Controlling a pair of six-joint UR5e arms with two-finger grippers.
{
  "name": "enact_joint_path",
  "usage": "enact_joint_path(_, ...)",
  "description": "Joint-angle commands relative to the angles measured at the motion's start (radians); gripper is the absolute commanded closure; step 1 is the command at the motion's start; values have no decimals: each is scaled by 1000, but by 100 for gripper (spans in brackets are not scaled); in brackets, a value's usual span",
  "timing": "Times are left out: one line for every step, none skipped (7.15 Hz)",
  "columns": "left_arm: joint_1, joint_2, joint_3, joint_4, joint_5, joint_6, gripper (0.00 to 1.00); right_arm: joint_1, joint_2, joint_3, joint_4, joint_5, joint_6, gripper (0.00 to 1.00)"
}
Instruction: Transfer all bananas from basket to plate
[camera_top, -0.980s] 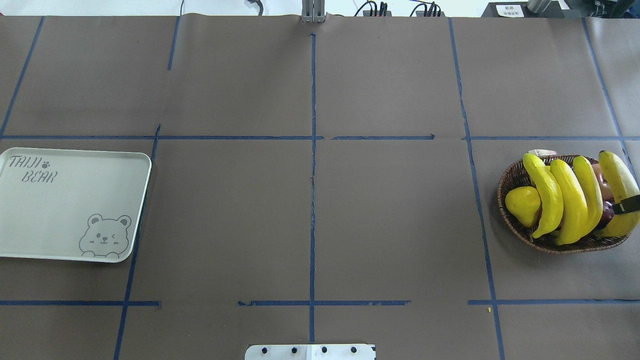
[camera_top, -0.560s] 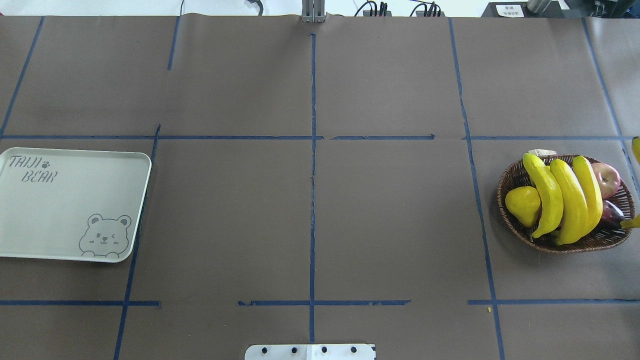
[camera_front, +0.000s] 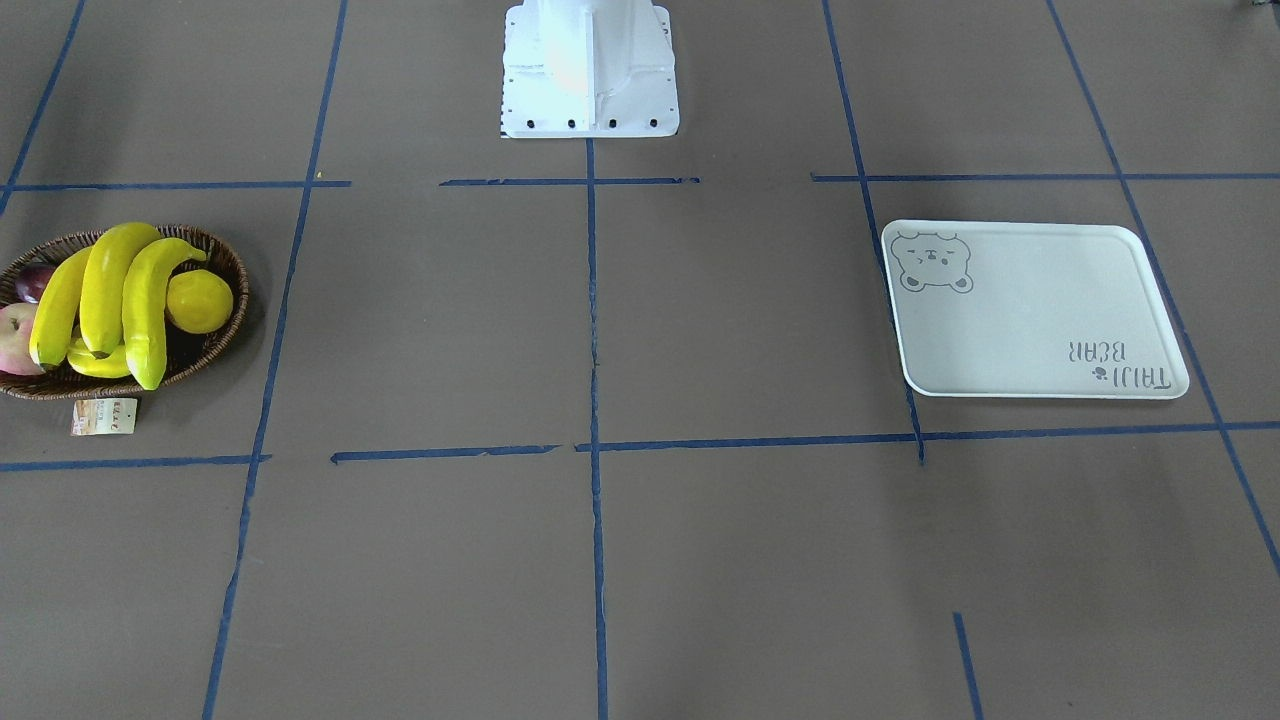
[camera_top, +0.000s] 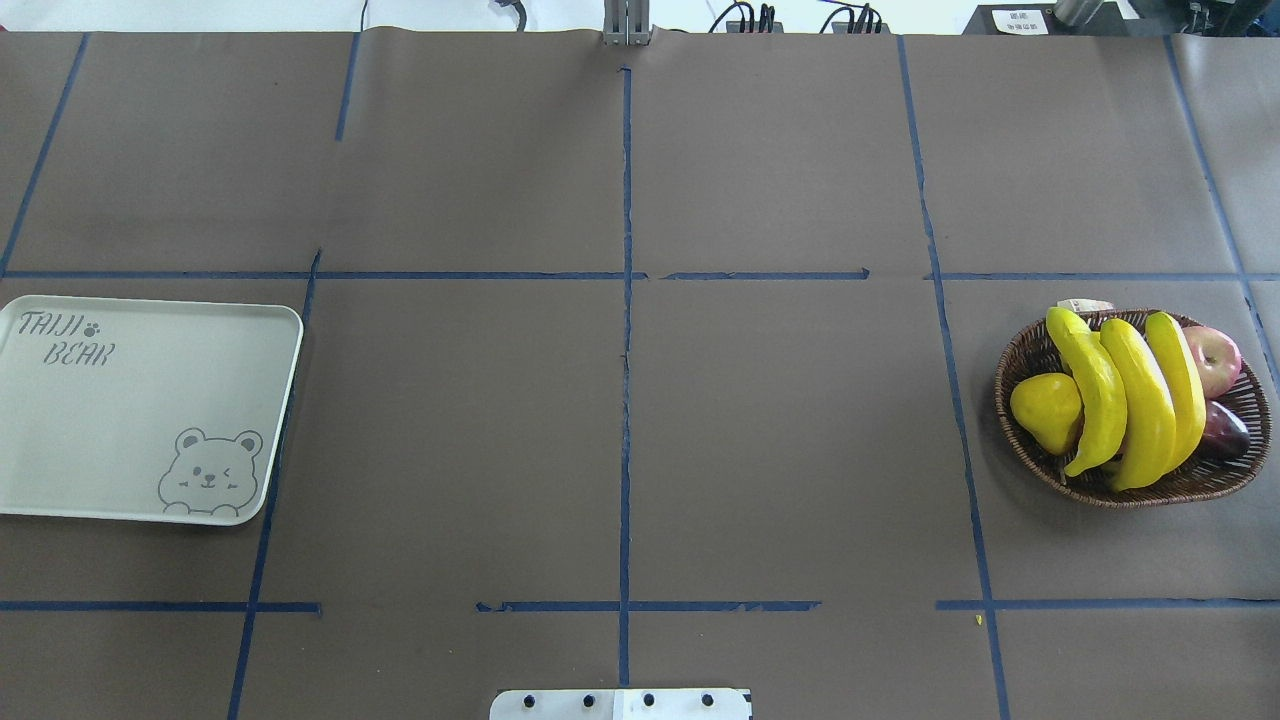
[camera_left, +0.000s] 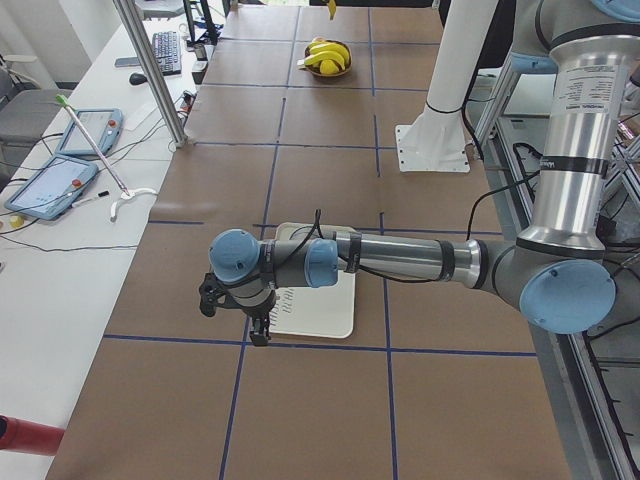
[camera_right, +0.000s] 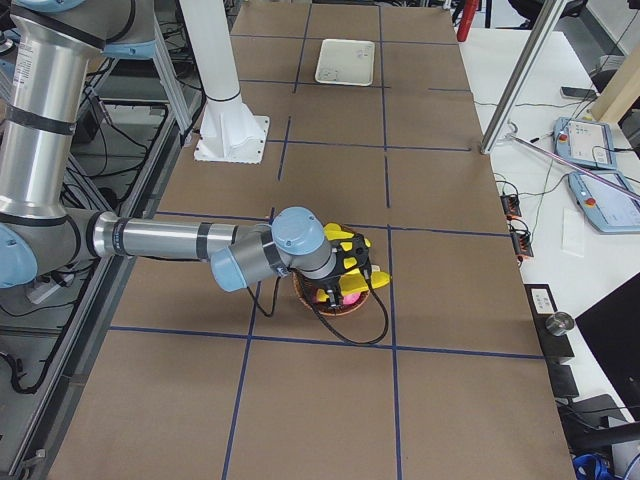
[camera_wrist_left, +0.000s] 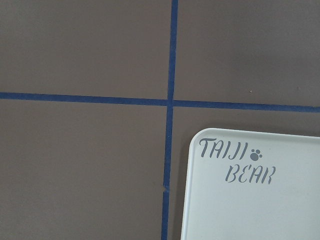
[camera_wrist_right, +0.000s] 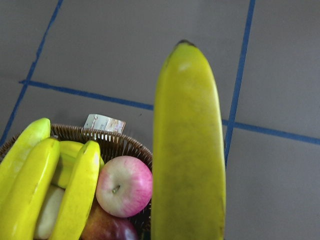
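Three yellow bananas (camera_top: 1135, 400) lie side by side in the brown wicker basket (camera_top: 1010, 365) at the table's right end. A fourth banana (camera_wrist_right: 187, 150) hangs close under the right wrist camera, above the basket's rim (camera_wrist_right: 120, 142), so my right gripper (camera_right: 352, 272) is shut on it, though its fingers are hidden. The white bear plate (camera_top: 140, 400) at the left end has nothing on it. My left gripper (camera_left: 232, 320) hovers by the plate's lettered corner (camera_wrist_left: 260, 210); I cannot tell whether it is open or shut.
The basket also holds a yellow pear (camera_top: 1045, 410), a pink apple (camera_top: 1215, 360) and a dark purple fruit (camera_top: 1225, 430). A paper tag (camera_front: 103, 416) lies beside it. The robot's white base (camera_front: 590, 70) stands at mid-table.
The rightmost banana, with a black finger across it, rose out of the basket and left the overhead view to the right. The apple and purple fruit under it now show.
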Motion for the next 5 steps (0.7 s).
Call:
enact_joint_path(2,-10,-5,-1,-2,-1,0,22,180,-5,-132,6,16,99)
enact_joint_path(14,-13,-20,-61,-2,-2,0,-33,286,-7,-182,37,107,99)
enact_joint_path(44,-13,-40,-140,0,-24,0,-109,366,-5,-190,61,237,98)
enact_joint_path(128,-15,-72,-253,1,-174,0,-232,425,1,-177,57,419,98)
enact_joint_path(238,-19,-76,-405,4,-390,0,-313,506,-1,-175,51,561,99)
